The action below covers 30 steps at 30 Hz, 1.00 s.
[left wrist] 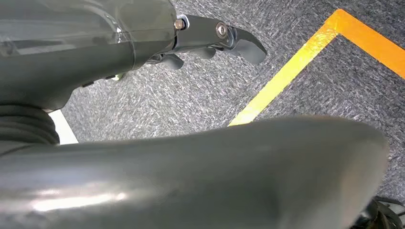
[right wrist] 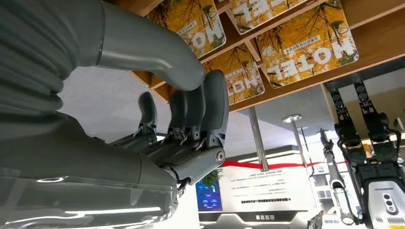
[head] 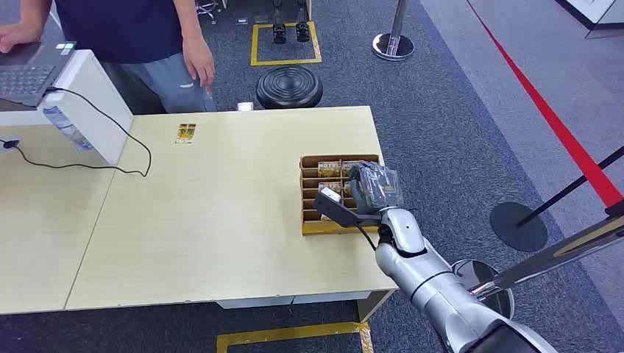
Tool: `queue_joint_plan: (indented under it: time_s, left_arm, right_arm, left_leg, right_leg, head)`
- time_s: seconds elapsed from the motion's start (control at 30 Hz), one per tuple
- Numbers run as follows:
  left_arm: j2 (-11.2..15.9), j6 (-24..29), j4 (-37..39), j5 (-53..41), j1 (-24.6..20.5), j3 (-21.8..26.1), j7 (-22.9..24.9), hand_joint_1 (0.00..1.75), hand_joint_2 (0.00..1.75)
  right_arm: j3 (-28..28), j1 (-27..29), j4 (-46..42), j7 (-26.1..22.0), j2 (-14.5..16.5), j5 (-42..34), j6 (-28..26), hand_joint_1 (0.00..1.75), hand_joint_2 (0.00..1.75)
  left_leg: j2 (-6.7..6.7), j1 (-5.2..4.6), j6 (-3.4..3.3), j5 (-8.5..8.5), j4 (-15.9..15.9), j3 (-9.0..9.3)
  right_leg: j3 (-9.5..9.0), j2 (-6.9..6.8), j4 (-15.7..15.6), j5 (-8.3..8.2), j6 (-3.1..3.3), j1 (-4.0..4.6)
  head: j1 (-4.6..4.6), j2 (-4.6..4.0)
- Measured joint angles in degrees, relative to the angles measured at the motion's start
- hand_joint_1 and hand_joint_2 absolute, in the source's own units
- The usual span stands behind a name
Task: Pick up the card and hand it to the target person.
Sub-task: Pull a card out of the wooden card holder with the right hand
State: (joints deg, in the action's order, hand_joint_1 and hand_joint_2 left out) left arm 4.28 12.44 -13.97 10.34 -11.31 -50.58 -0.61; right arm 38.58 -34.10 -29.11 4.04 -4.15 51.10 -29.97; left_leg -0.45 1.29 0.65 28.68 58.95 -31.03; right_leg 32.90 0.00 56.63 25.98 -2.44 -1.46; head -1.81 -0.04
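Right robot hand sits over the wooden card box on the surface, fingers curled against a hotel card in the box; whether it is gripped cannot be told. Left robot hand hangs above carpet, holding nothing, fingers apart. A person stands beyond the box.

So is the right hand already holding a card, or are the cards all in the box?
Cannot tell for certain. The right hand is over the card box, its fingers curled against a card standing in its slot, none visibly lifted out.
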Motion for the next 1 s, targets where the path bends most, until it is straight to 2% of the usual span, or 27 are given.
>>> queue_joint_plan:
  time_s: [1.0]
  left_arm:
    - [0.0, 0.0, 0.0, 0.0, 0.0, 0.0, 0.0, 0.0, 0.0]
  right_arm:
    - [0.0, -0.1, 0.1, 0.0, 0.0, 0.0, -0.1, 1.41, 1.75]
  left_leg:
    - [0.0, 0.0, 0.0, 0.0, 0.0, 0.0]
  right_leg:
    - [0.0, 0.0, 0.0, 0.0, 0.0, 0.0]
  head:
    - [0.0, 0.0]
